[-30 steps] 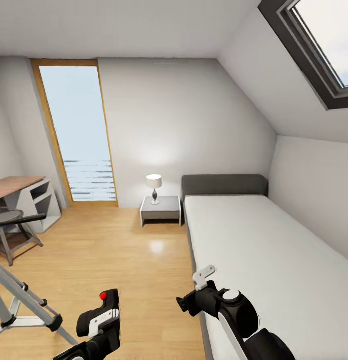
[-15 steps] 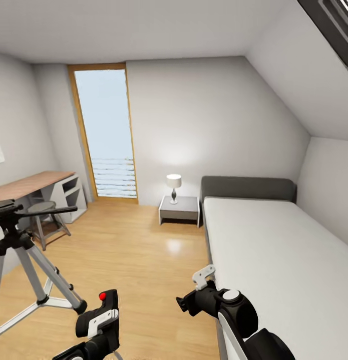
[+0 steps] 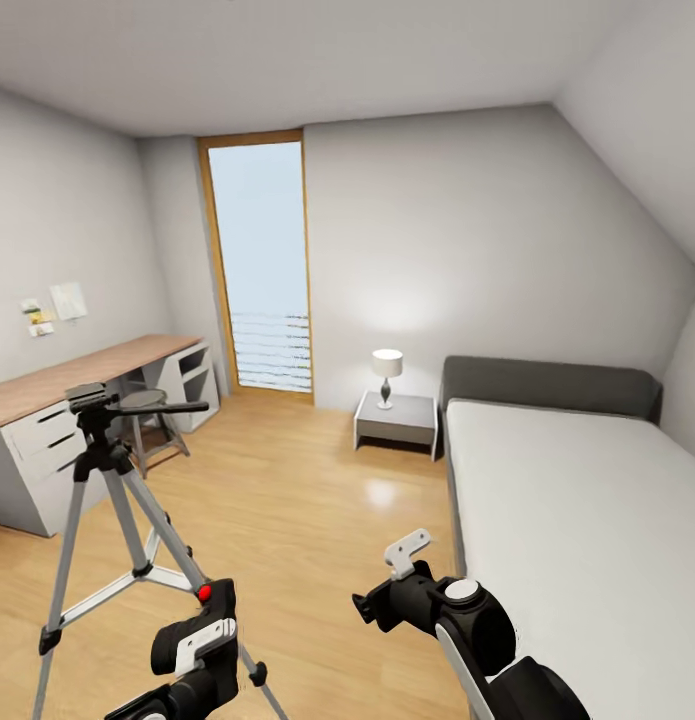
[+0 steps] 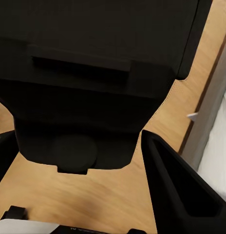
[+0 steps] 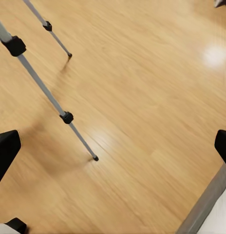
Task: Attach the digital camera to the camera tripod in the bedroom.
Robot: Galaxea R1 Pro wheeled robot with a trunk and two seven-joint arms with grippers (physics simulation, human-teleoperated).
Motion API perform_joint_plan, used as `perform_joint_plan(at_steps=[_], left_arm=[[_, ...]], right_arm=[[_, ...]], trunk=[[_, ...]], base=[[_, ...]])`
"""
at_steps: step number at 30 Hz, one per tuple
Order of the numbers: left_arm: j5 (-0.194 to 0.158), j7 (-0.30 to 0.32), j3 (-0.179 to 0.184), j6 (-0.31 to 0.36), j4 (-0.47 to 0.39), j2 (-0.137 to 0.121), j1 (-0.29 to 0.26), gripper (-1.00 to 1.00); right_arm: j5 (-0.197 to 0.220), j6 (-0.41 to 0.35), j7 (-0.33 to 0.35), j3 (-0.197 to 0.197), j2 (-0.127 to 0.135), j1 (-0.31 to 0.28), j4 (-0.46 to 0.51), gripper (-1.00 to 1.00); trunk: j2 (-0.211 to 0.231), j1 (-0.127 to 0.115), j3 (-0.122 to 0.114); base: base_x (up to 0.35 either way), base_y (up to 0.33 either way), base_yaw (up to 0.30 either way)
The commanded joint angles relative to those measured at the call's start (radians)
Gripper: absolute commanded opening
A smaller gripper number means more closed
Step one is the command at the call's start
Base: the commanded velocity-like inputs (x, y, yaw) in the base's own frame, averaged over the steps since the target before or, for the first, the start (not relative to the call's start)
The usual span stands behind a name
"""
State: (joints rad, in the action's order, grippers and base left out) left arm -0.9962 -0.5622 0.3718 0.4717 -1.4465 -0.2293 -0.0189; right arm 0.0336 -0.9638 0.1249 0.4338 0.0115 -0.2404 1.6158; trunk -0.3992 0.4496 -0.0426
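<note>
the small black boxy digital camera with the round red button on top sits low in the head view, held up by the left gripper. in the left wrist view the digital camera is big and dark, right between the black fingers, which are closed on it.

the tall camera tripod with three silver metal legs and a black head stands on the light wood plank floor, to the left of the held camera and near it. its long black handle points to the right. two of its thin legs show in the right wrist view.

the right gripper hangs over the floor beside the white bed. its fingers are spread wide apart with nothing in them.

behind the tripod is a white desk with a wood top and a small grey stool. a little lamp stands on a grey night table.
</note>
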Motion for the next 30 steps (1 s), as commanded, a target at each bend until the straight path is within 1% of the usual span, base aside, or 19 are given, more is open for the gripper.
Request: perform_joint_plan(at_steps=[1, 30], left_arm=[[-0.006, -0.008, 0.002, 0.001, -0.001, -0.001, -0.001, -1.0], [-0.007, -0.009, -0.003, 0.001, 0.002, 0.0, -0.004, -1.0]], right_arm=[[0.003, -0.004, -0.001, 0.001, 0.001, 0.0, 0.001, 1.0], [0.003, -0.004, -0.001, -0.001, 0.001, -0.002, 0.001, 1.0]], trunk=[[-0.001, 0.0, 0.0], [-0.001, 0.0, 0.0]], base=[[0.0, 0.0, 0.284], [0.0, 0.0, 0.284]])
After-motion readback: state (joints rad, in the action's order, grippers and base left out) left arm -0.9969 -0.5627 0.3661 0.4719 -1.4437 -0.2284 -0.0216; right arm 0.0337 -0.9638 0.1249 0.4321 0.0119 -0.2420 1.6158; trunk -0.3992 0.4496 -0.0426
